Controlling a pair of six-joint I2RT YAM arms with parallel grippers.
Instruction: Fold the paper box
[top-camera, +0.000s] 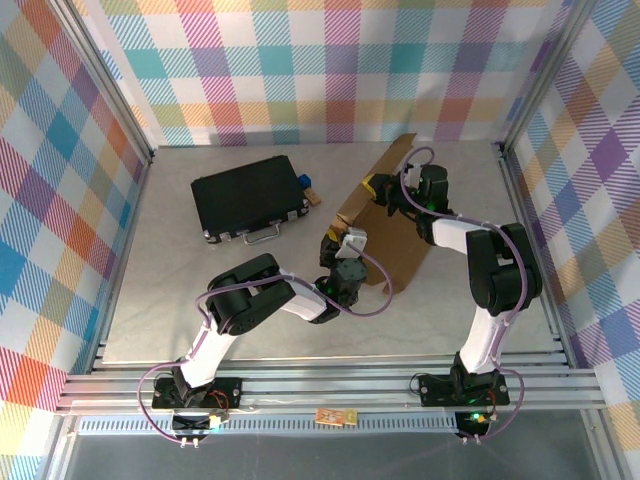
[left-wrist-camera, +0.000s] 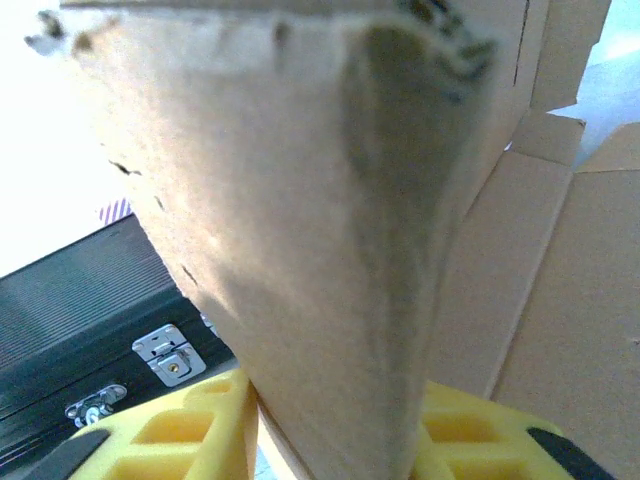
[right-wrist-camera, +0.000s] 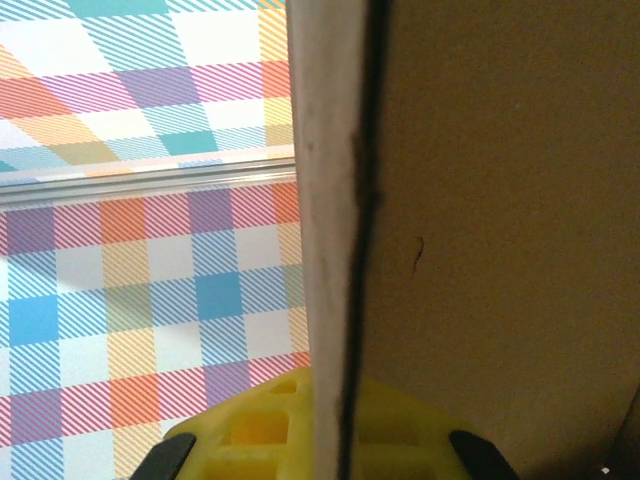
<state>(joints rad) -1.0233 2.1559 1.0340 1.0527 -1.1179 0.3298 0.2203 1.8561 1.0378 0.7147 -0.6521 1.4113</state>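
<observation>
Your box (top-camera: 398, 255) is barely begun. It sits right of centre on the table (top-camera: 200, 320) as an open sheet with one side lifted and no walls formed yet. Your left gripper (left-wrist-camera: 335, 430) pinches a raised flap, and your right gripper (right-wrist-camera: 335, 430) is clamped on a panel edge. The case (top-camera: 250, 198) nearby is latched, so you can't see its contents.

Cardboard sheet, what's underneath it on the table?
Grey table shows around the cardboard, pinched by the left gripper and right gripper. Whatever lies directly beneath is covered by the sheet.
</observation>
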